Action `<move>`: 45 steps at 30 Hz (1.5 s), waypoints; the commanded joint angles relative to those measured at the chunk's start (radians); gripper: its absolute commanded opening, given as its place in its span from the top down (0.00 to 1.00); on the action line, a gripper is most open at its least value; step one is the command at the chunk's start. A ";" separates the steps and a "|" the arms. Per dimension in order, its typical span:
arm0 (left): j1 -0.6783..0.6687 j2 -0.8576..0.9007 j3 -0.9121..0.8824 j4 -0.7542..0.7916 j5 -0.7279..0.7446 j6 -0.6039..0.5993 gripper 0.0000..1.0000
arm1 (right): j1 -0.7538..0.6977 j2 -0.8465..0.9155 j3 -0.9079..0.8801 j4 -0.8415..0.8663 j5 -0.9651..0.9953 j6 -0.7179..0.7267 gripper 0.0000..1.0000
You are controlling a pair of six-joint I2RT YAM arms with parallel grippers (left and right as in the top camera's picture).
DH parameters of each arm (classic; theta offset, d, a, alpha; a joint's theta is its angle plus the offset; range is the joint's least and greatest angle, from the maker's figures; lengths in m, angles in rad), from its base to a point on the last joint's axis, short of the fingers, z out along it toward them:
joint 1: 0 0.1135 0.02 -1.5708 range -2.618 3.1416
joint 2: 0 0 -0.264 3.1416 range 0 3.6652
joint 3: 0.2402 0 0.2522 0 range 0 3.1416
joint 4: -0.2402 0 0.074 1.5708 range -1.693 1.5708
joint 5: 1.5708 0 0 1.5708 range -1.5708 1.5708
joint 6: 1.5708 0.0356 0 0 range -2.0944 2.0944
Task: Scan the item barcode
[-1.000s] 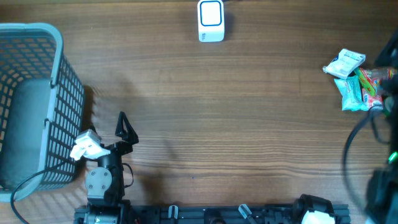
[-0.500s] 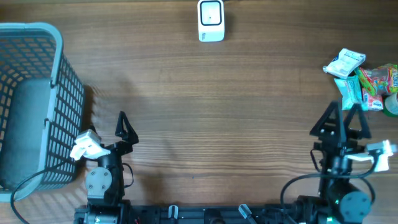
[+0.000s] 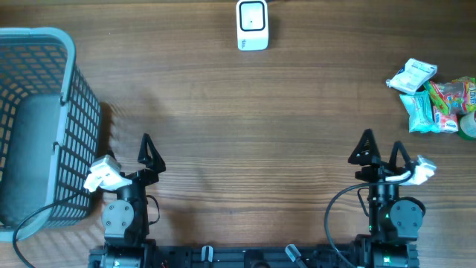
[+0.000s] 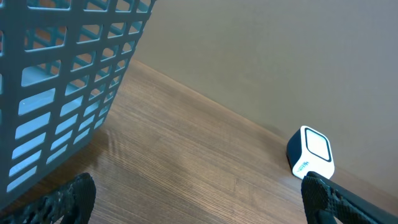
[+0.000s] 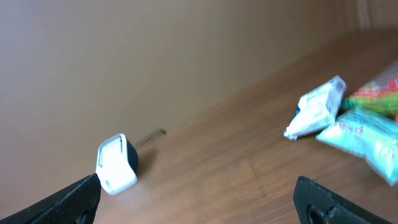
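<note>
The white barcode scanner (image 3: 252,24) stands at the far middle of the table, also in the left wrist view (image 4: 310,152) and the right wrist view (image 5: 117,163). The items lie in a pile at the far right: a white packet (image 3: 411,76), a teal packet (image 3: 422,113) and a colourful packet (image 3: 454,93). In the right wrist view the white packet (image 5: 317,107) and teal packet (image 5: 367,140) show at the right. My left gripper (image 3: 137,156) (image 4: 202,202) is open and empty near the front left. My right gripper (image 3: 381,143) (image 5: 202,202) is open and empty at the front right, well short of the pile.
A blue-grey mesh basket (image 3: 67,45) fills the left side, close to the left gripper and large in its wrist view (image 4: 62,81). A green round thing (image 3: 468,126) peeks in at the right edge. Bare wood lies between the two arms and the scanner.
The right arm has come in from the right edge and moved left to the front right, its jaws open throughout. The left arm has not moved.
</note>
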 commanded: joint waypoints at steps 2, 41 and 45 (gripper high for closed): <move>0.005 -0.005 -0.006 0.003 0.005 -0.003 0.00 | 0.005 -0.013 -0.001 -0.003 -0.123 -0.365 0.00; 0.039 -0.035 -0.006 -0.028 0.275 0.320 0.00 | 0.005 -0.011 -0.001 -0.003 -0.120 -0.332 0.00; 0.039 -0.035 -0.006 -0.028 0.284 0.338 0.00 | 0.005 -0.011 -0.001 -0.003 -0.120 -0.332 0.00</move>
